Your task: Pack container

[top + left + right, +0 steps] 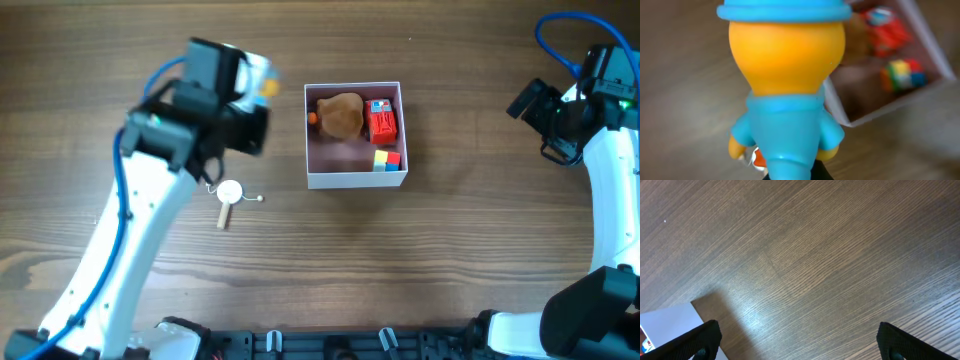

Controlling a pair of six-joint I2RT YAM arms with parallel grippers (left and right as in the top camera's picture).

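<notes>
Right of the left jaws' toy (787, 90): container (355, 180).

Container (356, 181) — lump (341, 115) inside left, blocky toy (382, 124) inside right (cube (387, 159) before it); figure (787, 75) just left of container, small piece (229, 194) farther left-front.

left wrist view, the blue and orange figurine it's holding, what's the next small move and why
Probably carry the figurine rightward over the container's left wall to the bare pink floor in its near left corner, then lower it. Overhead, the left gripper holds it just outside the container, while the brown toy, red toy and colourful cube fill the back and right.
</notes>
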